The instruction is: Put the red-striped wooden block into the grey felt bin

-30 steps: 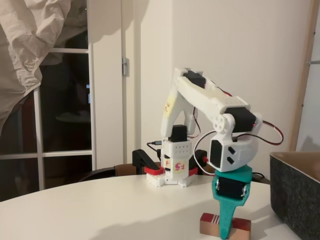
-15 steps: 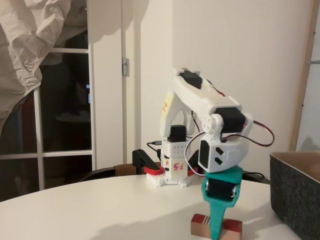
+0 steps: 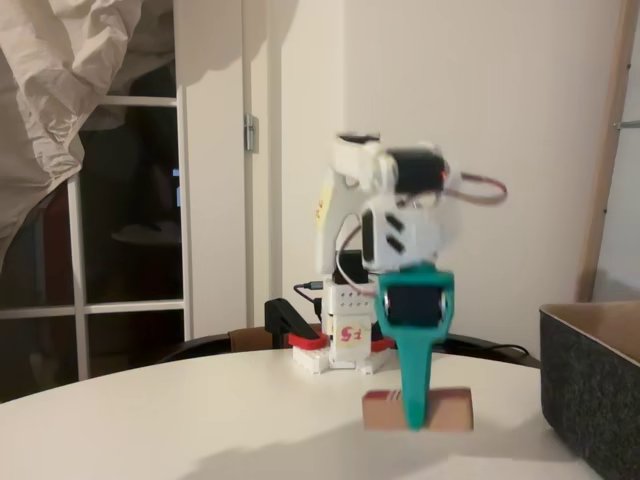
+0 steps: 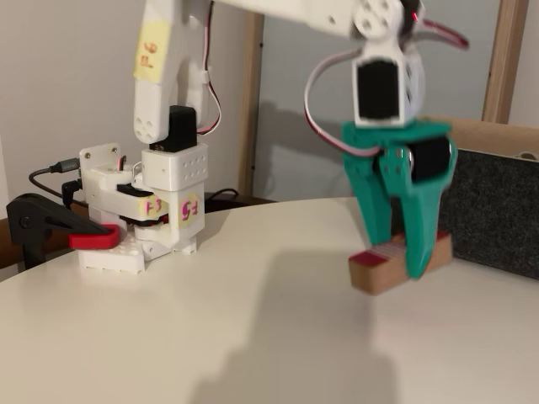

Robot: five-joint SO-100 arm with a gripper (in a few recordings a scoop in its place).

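Both fixed views show the hand (image 4: 402,257) clamped on the red-striped wooden block (image 4: 379,271), lifted beside the grey felt bin (image 4: 497,210).

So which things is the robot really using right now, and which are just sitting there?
Using:
- the small red-striped wooden block, held up off the table
- the green two-finger gripper, shut on the block
- the big dark grey felt bin, off to the right

Just there:
- the round white table
- the black clamp with a red tip by the arm's base
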